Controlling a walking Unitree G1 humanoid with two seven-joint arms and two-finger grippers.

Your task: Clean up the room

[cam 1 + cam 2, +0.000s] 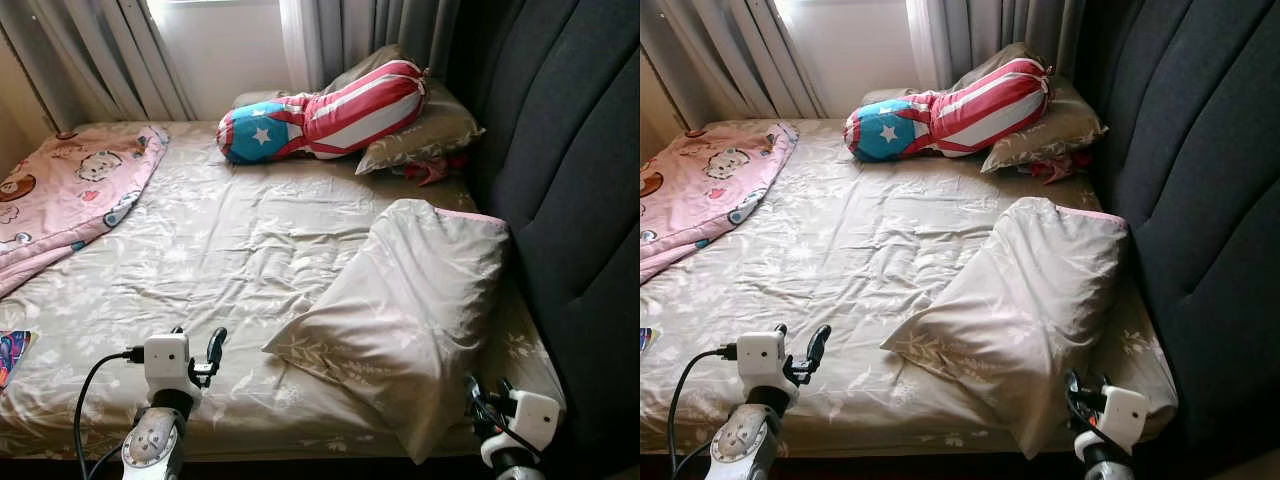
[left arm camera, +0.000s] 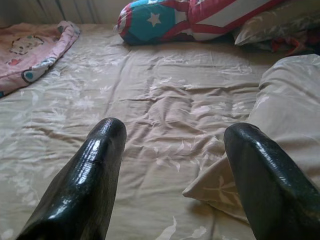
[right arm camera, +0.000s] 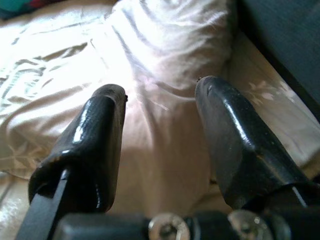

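A large beige floral pillow [image 1: 400, 310] lies crooked on the near right of the bed, its far end against the dark headboard [image 1: 570, 170]. My right gripper [image 1: 487, 390] is open at the bed's front edge, just right of the pillow's near corner; in the right wrist view its fingers [image 3: 102, 125] point at the pillow [image 3: 165, 30]. My left gripper [image 1: 198, 345] is open over the near left of the beige sheet [image 1: 230, 240], with the pillow [image 2: 290, 100] off to its right. A flag-patterned bolster [image 1: 320, 115] rests at the far end on a second beige pillow [image 1: 425, 130].
A pink cartoon-print blanket [image 1: 70, 195] is bunched on the far left of the bed. Something red [image 1: 432, 168] lies by the headboard under the far pillow. A colourful item [image 1: 10, 352] pokes in at the left edge. Grey curtains [image 1: 110, 55] hang behind.
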